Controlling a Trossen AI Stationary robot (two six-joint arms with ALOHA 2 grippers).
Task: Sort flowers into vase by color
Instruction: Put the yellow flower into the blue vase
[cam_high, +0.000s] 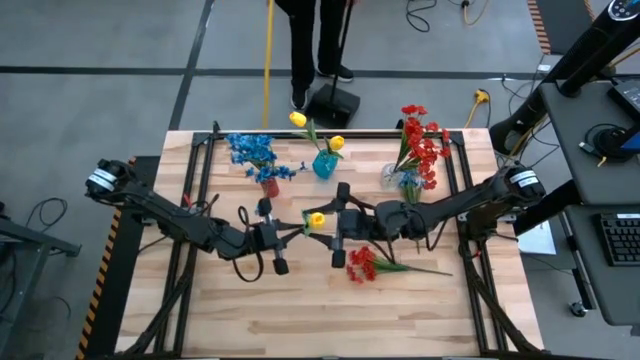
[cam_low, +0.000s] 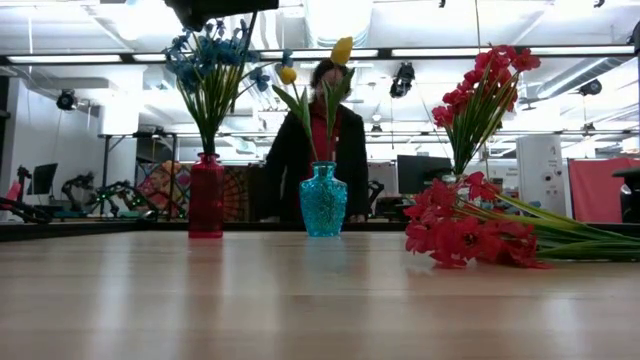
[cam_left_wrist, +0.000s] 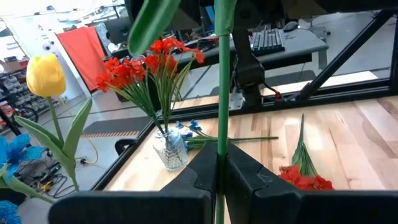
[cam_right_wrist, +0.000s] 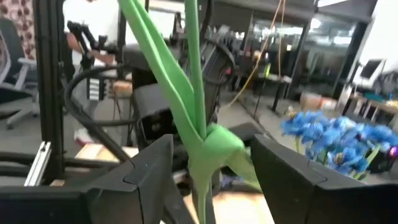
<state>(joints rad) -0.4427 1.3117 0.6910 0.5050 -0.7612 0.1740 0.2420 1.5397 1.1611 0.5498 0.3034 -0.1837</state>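
A yellow flower with a long green stem hangs above the table's middle, between my two grippers. My left gripper is shut on its stem and comes in from the left. My right gripper is open. Its fingers stand on either side of the stem where a leaf joins, with a gap on each side. A loose red spray lies flat on the table. At the far side, blue flowers stand in a red vase, yellow ones in a teal vase, and red ones in a clear vase. My left gripper pinches the yellow flower's thin green stem between its two fingers. The fingers reach in level from the table's left and lie across the stem. The flower is lifted clear of the table, with its stem running on beyond the fingers on both sides.
A person in dark clothes stands just beyond the table's far edge, behind the teal vase in the low view. The red spray lies right of centre. Bare wood fills the near half.
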